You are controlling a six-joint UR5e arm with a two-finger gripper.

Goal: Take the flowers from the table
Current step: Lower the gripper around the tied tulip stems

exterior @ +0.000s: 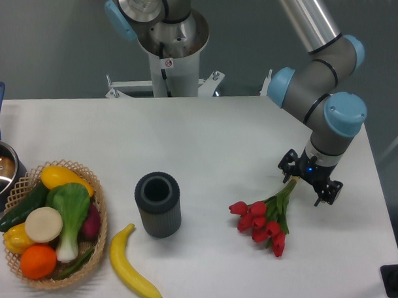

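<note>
Pincer [309,183] is set open above the flowers' [267,219] stems near the counter's [205,149] right edge; moving left and lowering, then closing, is judged due.

No words, numbers or brand names can be read anywhere in this view. The only sign-like mark is a small sticker [167,62] on the front of the white robot pedestal [170,69] at the back of the table, showing a red circle on a pale ground, but it is too small to make out what it says or depicts. A blue light [309,169] glows on the wrist of the arm just above the gripper, yet it carries no lettering.
</note>
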